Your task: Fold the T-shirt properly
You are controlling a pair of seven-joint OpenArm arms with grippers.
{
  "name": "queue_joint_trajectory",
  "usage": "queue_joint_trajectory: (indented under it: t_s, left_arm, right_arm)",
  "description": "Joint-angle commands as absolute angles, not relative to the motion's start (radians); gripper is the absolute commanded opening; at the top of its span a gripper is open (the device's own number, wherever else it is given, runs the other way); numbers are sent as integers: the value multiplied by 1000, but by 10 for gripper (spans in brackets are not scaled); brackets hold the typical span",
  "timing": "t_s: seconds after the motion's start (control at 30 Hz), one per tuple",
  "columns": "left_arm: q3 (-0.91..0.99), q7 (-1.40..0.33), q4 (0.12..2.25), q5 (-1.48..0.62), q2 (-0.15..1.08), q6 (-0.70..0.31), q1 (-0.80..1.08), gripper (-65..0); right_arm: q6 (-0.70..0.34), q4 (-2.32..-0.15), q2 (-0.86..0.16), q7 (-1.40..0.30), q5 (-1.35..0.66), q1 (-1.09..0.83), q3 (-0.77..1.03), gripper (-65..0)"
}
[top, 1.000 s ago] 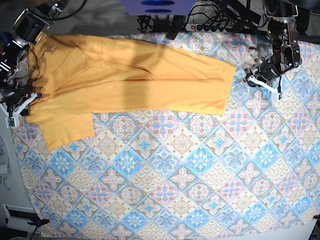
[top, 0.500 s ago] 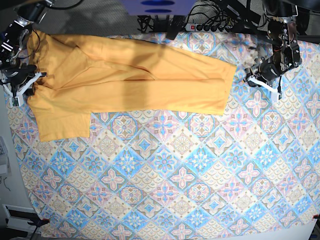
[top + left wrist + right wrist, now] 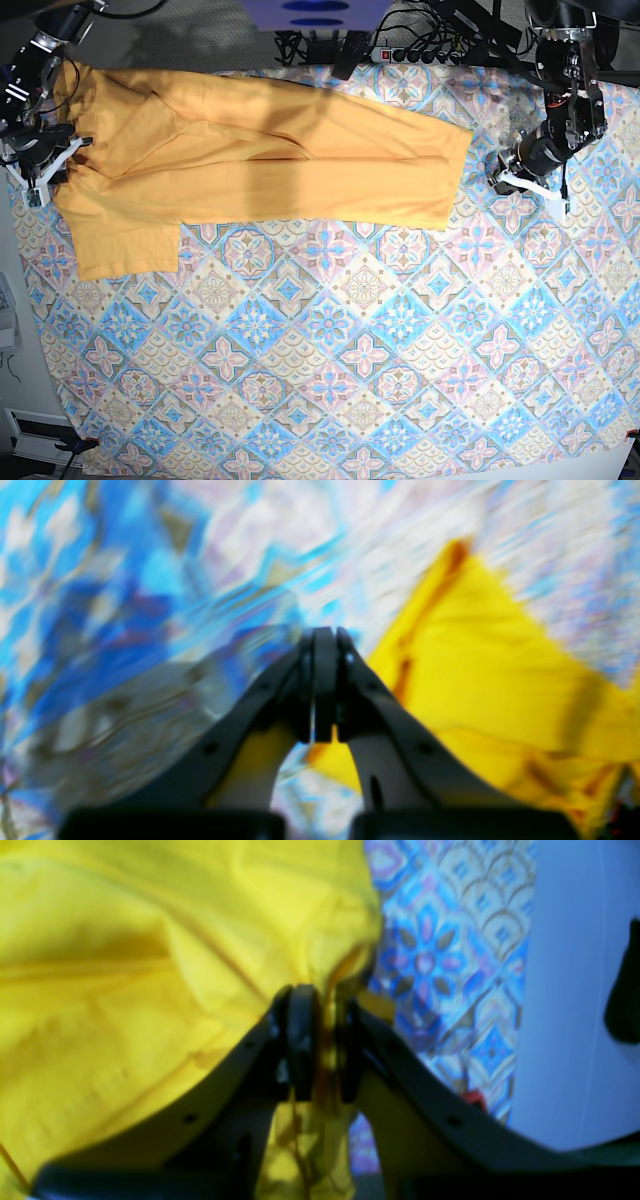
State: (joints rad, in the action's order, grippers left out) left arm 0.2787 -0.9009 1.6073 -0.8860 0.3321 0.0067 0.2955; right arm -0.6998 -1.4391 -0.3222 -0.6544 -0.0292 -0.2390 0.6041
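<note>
The mustard T-shirt (image 3: 270, 160) lies flat across the back left of the table, folded lengthwise, with one sleeve pointing toward the front at the left. At the shirt's left edge, my right gripper (image 3: 45, 170) has a fold of yellow cloth (image 3: 125, 965) pinched between its nearly closed fingers (image 3: 325, 1000). My left gripper (image 3: 512, 180) hovers over the tablecloth just off the shirt's right end. Its fingers (image 3: 325, 640) are pressed together with nothing between them, and the shirt's hem (image 3: 500, 680) shows blurred to its right.
The blue-pink patterned tablecloth (image 3: 350, 350) covers the whole table. A power strip and cables (image 3: 420, 50) run along the back edge, beside a blue object (image 3: 315, 12). The white table edge (image 3: 565, 990) lies right beside my right gripper.
My right gripper drew the shirt's left edge back and outward, and the sleeve now lies squarer. My left gripper shifted slightly toward the front, still shut.
</note>
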Motion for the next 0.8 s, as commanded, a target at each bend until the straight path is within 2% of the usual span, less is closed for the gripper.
queue_joint_trajectory:
  t_s: [0.0, 0.17, 0.33, 0.6, 0.77]
  left_arm:
    - [285, -892, 1641, -917, 341, 2, 294, -650]
    - [266, -901, 1685, -951, 277, 2, 249, -650]
    - [114, -901, 1670, -947, 262, 7, 200, -650]
    - [-5, -892, 1435, -946, 242, 8, 93, -633]
    - [-5, -892, 1372, -842, 237, 8, 88, -633]
  right_arm:
    - [-698, -1451, -346, -639, -33, -237, 611, -557]
    - [-698, -1392, -338, -630, -31, -239, 613, -553]
    - [-698, -1400, -325, -630, -31, -239, 613, -553]
    - [-698, -1465, -303, -630, -31, -239, 613, -553]
    - [-698, -1466, -303, -630, -33, -229, 613, -552]
